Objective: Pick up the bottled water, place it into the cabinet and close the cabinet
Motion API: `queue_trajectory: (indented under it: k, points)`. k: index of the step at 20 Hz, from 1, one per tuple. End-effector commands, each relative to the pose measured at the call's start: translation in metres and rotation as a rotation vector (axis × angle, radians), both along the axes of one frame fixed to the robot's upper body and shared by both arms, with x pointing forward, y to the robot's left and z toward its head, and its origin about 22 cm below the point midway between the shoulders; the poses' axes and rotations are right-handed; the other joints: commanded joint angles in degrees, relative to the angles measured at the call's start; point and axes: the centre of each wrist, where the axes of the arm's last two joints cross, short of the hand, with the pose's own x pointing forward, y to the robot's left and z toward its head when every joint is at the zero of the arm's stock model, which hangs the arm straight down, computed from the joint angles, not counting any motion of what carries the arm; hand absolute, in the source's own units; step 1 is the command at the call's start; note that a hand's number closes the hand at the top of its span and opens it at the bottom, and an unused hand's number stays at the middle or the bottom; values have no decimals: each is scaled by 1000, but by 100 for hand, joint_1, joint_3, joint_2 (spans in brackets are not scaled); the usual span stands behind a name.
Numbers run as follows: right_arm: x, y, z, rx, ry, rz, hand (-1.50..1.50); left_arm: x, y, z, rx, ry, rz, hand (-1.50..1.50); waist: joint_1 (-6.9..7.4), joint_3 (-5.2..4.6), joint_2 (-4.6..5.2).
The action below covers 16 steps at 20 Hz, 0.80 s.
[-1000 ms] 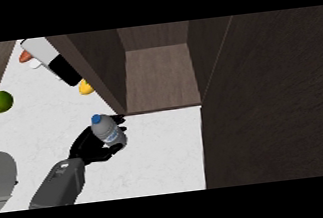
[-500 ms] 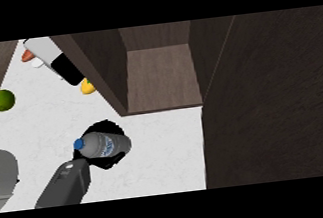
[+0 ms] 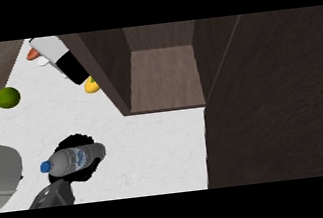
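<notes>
Left hand (image 3: 78, 163): wrapping its fingers around the bottled water (image 3: 72, 159), carrying it over the counter (image 3: 147, 148).
Cabinet (image 3: 165, 78): standing open, waiting for the bottle.
Right hand: not showing.

You see only a small part of the robot's body here, at the lower left of the head view. One forearm (image 3: 53, 196) comes in from the lower edge. Its shell is grey, with a smooth and slightly rounded shape, and it looks a little darker along the sides than on the top. At the end of this forearm sits the left hand (image 3: 76, 172), which is fully black and has no shine. Its outline is uneven at the top, where the dark fingers (image 3: 74, 140) make small bumps. You cannot see cables, screws or markings on the forearm or on the hand.
</notes>
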Motion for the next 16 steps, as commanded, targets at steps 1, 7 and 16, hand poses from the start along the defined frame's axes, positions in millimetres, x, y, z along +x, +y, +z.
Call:
queue_trajectory:
  k: [1, 7, 16]
  points:
    - [16, 3, 22, 24, -25, -6, -150, 0, 0, 1, -104, -96, 38, 150, 24, -4, 10]
    - [-3, 14, 2, 12, 1, 0, -150, -8, -15, -4, -152, -89, 21, 150, 0, 1, -10]
    - [-5, 10, 7, -7, 3, 15, -150, -6, -21, 41, -120, -92, -41, 150, 59, 9, -26]
